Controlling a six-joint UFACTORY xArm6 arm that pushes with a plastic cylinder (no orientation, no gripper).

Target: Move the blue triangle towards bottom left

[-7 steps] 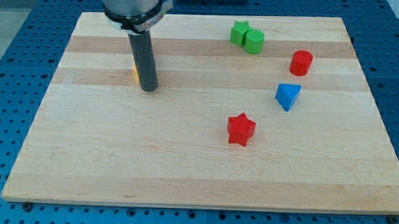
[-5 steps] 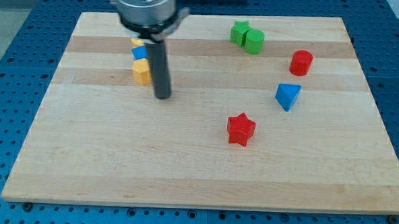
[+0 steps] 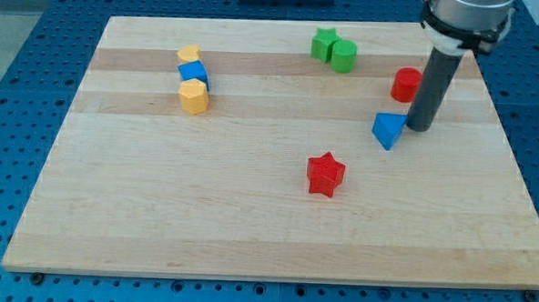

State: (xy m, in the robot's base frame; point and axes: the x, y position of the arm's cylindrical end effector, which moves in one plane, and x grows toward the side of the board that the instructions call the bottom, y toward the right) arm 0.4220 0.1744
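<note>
My tip sits down on the desk just to the view's right of the blue triangle, a touch toward the view's top of it; near or touching, can't tell which. No fingers on this rig, only the rod, so no open or closed state to give. I judge the step in hand as lining up behind the block, push not started. Next move calls for a slide toward the view's bottom left, through the triangle's middle, otherwise I expect it to spin off the rod. Red cylinder is just up and left of my tip, close to the rod, could get clipped if I swing high. Red star lies down-left of my tip, past the triangle and pretty much on the push line, so I'd steer the path a bit above or below it. Green star and green cylinder touch each other far up-left, out of play. Yellow heart-like block, blue cube and yellow hexagon-like block are lined up in a column on the desk well off left. Plenty of bare desk toward the bottom left; the right edge is near my tip.
</note>
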